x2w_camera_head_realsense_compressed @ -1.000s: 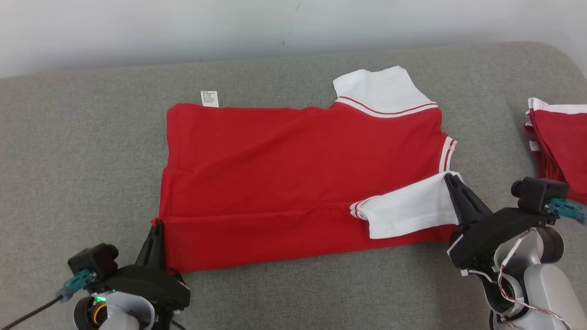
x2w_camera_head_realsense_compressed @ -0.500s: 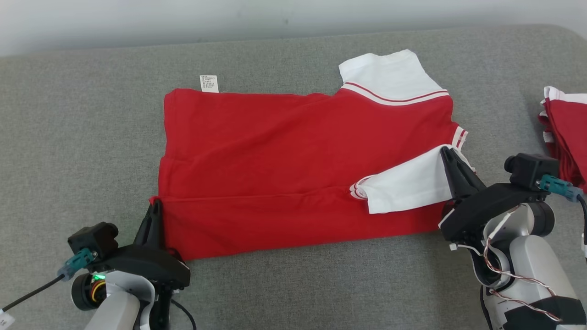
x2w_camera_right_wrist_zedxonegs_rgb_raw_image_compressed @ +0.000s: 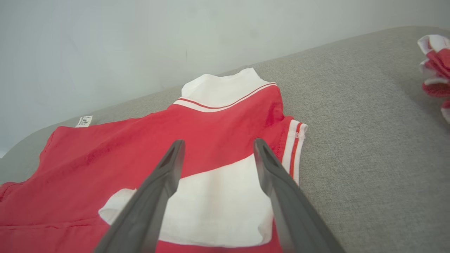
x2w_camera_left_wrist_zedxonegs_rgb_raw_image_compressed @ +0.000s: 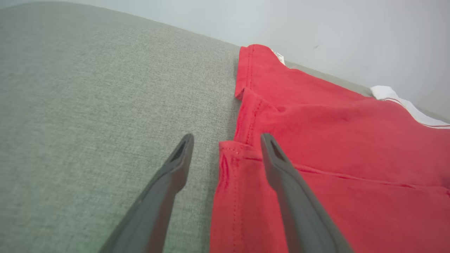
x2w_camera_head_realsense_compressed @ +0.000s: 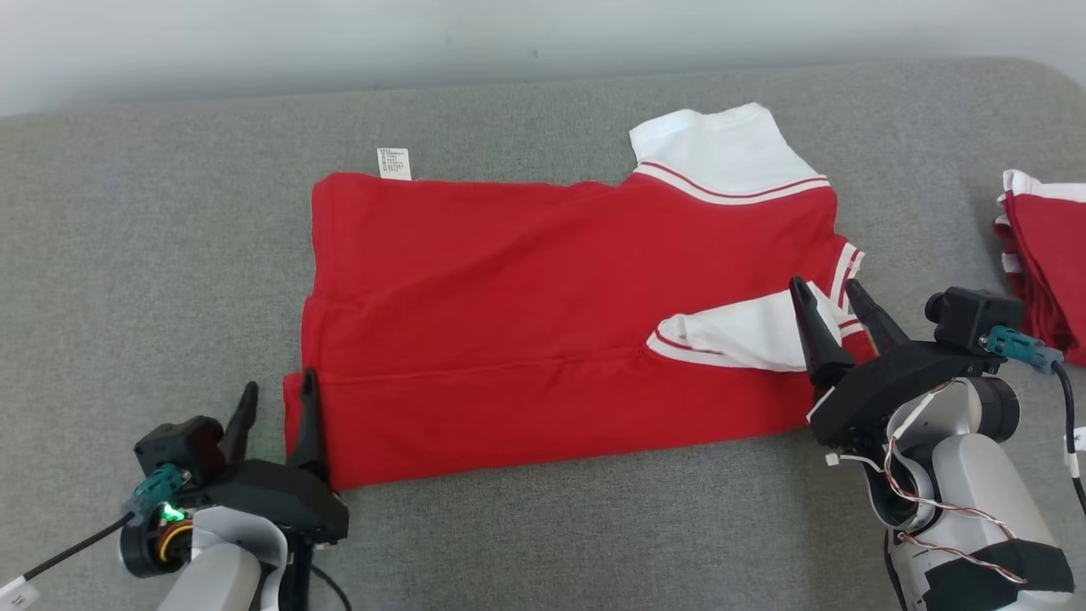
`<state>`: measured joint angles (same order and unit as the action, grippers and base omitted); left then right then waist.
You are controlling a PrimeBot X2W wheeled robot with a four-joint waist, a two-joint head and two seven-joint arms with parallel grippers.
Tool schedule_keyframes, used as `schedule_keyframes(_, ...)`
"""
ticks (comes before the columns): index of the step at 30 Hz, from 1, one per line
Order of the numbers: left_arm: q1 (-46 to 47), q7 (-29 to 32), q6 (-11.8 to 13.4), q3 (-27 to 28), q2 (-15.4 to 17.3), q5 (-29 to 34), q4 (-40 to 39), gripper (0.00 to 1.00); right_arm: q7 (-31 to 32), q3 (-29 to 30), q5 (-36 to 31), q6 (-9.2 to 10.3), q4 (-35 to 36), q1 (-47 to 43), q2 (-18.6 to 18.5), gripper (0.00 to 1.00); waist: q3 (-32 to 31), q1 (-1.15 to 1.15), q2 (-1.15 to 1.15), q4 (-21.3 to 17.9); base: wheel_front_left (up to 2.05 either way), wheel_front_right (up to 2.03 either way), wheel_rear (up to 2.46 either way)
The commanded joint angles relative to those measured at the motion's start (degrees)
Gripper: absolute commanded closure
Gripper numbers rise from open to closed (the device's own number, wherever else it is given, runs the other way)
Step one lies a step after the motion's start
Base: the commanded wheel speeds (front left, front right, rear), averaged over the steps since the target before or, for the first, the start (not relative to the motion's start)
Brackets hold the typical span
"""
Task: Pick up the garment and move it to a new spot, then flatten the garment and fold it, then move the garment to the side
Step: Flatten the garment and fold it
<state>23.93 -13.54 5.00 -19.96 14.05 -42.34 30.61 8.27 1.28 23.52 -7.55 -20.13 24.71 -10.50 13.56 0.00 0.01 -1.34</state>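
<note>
Starting at left: L claw sits at the near-left corner of the garment, jaws spread wide, nothing gripped. One finger over bare grey worktop, other over the red hem; corner edge lies btwn them (clearest in left wrist view). Garment = red shirt lying flat mid-worktop, near strip folded over the body, fold edge running left-right. White label pokes out at far-left corner. Far sleeve, white w/ red stripe, sticks out at far edge toward the right. Near sleeve, also white, folded in across the red front, striped seam at left. R claw over that sleeve's right end, jaws wide apart, holding nothing; can't tell if tips touch cloth. Far right: stack of red/white garments, well apart from the shirt. Pale wall behind.
</note>
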Motion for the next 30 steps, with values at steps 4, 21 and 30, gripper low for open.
schedule_keyframes(4,-1.56,-0.21,1.81,-0.91,2.05,2.57,-0.95,0.0,2.24,0.42,-0.91,0.16,2.89,-1.86,-0.68,0.0,-1.95,0.0,-0.01,-0.22,0.0,0.0,0.0)
schedule_keyframes(21,-9.29,8.67,6.52,-4.64,4.85,3.36,-7.76,0.0,15.18,8.21,-7.28,0.16,18.53,-14.21,2.43,0.0,-4.14,0.0,-0.01,-0.71,0.0,0.0,0.0)
schedule_keyframes(30,-6.53,14.03,8.85,-6.56,5.55,4.95,-5.24,0.0,19.4,10.56,-13.42,0.16,16.12,-12.29,5.44,0.0,-2.17,0.0,-0.01,-1.51,0.0,0.0,0.0)
